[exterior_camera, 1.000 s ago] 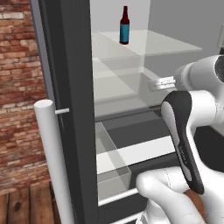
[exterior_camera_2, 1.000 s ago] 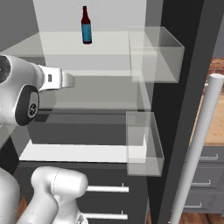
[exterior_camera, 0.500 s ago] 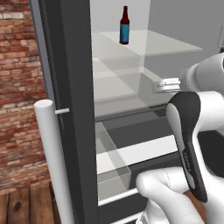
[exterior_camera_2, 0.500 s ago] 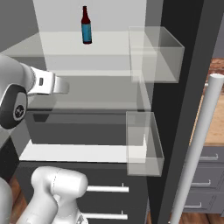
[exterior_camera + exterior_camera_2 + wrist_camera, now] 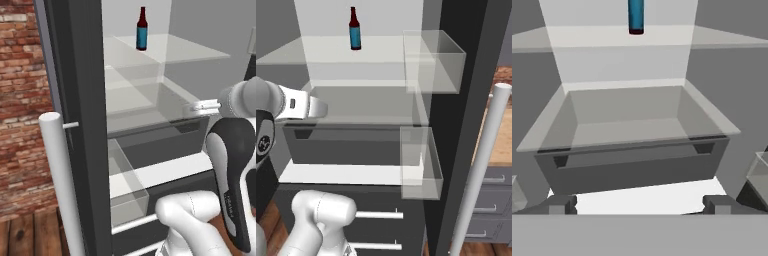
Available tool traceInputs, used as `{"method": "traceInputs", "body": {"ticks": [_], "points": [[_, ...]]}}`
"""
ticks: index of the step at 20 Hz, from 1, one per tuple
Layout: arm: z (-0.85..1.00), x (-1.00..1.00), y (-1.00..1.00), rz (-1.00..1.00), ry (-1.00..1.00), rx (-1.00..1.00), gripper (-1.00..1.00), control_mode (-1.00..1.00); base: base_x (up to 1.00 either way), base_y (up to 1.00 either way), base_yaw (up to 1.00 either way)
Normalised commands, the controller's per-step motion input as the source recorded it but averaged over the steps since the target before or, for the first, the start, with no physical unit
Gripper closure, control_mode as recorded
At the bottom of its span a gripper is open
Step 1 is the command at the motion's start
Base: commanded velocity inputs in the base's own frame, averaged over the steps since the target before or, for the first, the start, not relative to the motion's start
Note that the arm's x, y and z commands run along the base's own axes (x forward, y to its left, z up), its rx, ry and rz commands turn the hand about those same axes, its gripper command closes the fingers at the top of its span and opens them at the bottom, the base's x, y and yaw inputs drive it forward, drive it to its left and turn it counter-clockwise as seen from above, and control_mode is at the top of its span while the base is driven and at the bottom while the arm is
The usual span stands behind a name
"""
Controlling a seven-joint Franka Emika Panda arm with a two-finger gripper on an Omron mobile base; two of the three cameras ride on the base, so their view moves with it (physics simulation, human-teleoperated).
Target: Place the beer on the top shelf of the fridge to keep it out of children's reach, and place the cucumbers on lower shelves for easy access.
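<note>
Glossy brown glass beer on the clear, smooth glass top shelf.

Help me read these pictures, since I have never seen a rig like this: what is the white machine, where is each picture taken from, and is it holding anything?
All three are computer-rendered. The white machine is a robot arm on a base that drives, facing an open fridge. Two pictures come from cameras on the base, behind the arm to its left and right. The third looks along the gripper, whose two dark fingertips stand wide apart at the bottom; it is open and holds nothing. A beer bottle stands upright on the top shelf. Clear bins hang on the door, beside a long white handle.
</note>
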Motion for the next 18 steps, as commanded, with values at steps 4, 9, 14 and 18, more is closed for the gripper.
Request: {"method": "traceInputs", "body": {"ticks": [4, 9, 14, 18], "points": [[0.00, 0.00, 0.00, 0.00, 0.00, 0.00, -1.00, 1.00, -0.50, 0.00, -0.06], [0.00, 0.00, 0.00, 0.00, 0.00, 0.00, -1.00, 1.00, -0.37, -0.06, -0.37], [0.00, 0.00, 0.00, 0.00, 0.00, 0.00, -1.00, 1.00, -0.19, 0.00, -0.47], [0.00, 0.00, 0.00, 0.00, 0.00, 0.00, -1.00, 1.00, -0.02, 0.00, -0.57]]}}
